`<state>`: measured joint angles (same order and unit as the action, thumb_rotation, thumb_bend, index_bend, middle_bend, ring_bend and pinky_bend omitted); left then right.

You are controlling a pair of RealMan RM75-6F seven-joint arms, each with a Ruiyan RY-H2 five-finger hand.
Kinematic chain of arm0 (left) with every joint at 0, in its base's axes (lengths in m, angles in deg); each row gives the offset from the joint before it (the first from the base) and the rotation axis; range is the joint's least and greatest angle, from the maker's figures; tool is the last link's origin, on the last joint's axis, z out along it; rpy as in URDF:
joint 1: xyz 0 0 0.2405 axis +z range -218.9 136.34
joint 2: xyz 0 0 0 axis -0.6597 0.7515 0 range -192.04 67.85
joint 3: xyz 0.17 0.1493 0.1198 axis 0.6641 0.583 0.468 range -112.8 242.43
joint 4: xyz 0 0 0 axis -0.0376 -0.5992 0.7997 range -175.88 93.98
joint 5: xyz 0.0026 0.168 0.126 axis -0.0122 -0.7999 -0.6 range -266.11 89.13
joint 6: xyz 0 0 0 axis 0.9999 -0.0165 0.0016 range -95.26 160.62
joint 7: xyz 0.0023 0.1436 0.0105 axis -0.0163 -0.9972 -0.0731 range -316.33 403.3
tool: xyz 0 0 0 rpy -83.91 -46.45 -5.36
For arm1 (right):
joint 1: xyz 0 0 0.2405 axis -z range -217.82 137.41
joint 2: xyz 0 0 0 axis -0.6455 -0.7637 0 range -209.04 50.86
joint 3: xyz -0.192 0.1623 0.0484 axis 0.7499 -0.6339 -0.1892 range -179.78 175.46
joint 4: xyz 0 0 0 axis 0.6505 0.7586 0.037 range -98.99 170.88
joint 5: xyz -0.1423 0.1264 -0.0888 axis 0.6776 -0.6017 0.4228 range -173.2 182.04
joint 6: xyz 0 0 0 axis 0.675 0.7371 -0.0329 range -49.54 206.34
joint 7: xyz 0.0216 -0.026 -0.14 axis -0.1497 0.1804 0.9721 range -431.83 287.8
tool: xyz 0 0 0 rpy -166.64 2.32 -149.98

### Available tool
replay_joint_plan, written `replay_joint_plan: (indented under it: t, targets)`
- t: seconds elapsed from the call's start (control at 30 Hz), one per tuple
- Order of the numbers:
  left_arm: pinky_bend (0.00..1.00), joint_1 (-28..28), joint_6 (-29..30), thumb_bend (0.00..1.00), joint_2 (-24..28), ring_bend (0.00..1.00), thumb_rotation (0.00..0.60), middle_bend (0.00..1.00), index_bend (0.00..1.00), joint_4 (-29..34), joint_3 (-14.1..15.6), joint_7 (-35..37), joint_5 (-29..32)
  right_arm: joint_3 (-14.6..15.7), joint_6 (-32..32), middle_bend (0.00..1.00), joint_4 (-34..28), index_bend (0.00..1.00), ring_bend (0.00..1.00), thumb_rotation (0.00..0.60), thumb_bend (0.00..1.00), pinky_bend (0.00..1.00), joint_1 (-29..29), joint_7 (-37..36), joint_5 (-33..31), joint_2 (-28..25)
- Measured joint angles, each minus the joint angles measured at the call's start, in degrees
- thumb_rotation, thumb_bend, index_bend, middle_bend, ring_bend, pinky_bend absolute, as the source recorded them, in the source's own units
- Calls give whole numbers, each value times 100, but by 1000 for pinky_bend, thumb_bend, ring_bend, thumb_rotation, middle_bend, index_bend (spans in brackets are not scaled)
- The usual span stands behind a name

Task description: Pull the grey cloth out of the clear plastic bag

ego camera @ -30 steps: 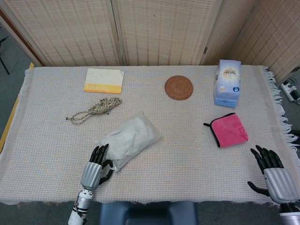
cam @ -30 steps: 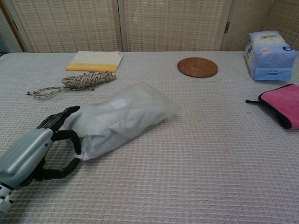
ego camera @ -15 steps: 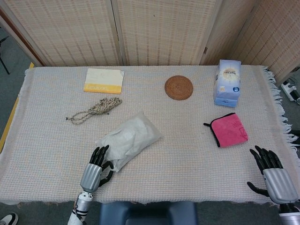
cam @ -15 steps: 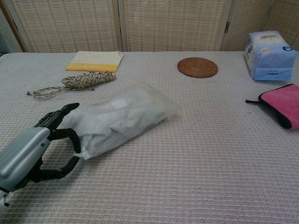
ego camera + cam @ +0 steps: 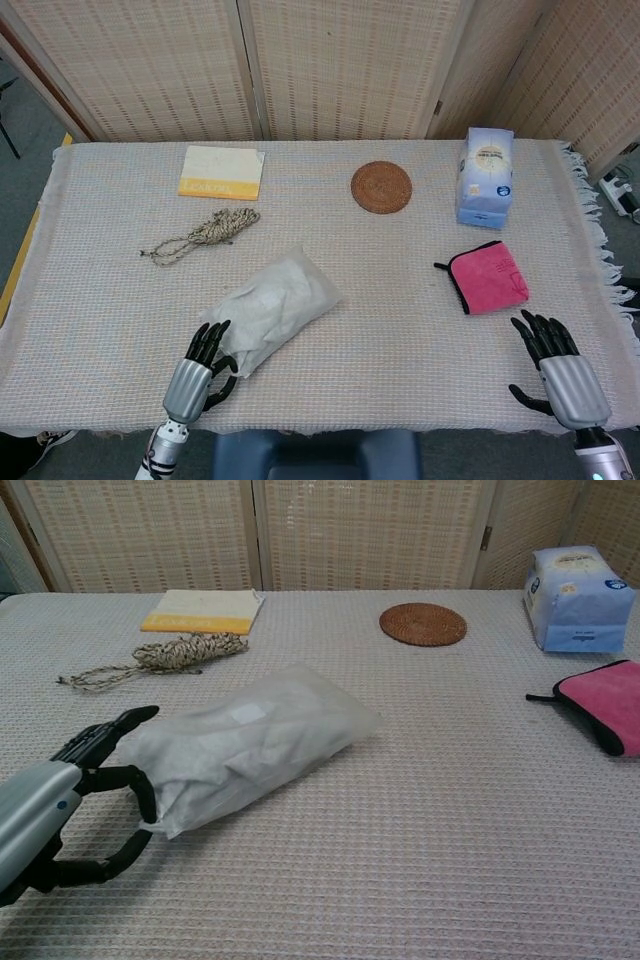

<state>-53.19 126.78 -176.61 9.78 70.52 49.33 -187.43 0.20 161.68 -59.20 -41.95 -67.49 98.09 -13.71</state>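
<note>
Currently my left hand (image 5: 60, 800) pinches the near-left corner of the clear plastic bag (image 5: 250, 742), grey cloth (image 5: 262, 305) inside; bag lies left of center on the table (image 5: 400, 310). My right hand (image 5: 560, 370) moves above the near-right edge, fingers spread, holding nothing, near the pink cloth (image 5: 488, 277).

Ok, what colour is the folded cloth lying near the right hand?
Bright pink with a black edge: the pink cloth shows best in the head view.

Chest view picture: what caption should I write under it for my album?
The left robot hand grips the near end of the clear plastic bag, with the grey cloth inside, on the table.
</note>
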Motion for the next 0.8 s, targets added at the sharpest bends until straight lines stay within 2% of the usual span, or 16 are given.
replay_joint_plan:
  t: [0.17,0.27,0.6,0.8]
  targets:
    - [0,-20,-78,630,-32,0,600,43,711,32,4,-84,-29,-279,-287,0,263,316,0,600,216,0,-427,-110,46,546]
    - [0,-29,-88,629,-60,0,600,43,711,37,6,-115,-56,-474,-543,0,532,405,0,600,224,0,-714,-115,-32,1044]
    - [0,-89,-126,626,-38,0,600,43,711,86,-75,-121,-56,-1220,-1446,0,2108,437,0,600,236,0,-1775,-122,-787,3097]
    - [0,-141,-179,625,3,0,600,43,710,112,-138,-118,-28,-1579,-1890,0,2643,436,0,600,237,0,-2305,-191,-1298,3762]
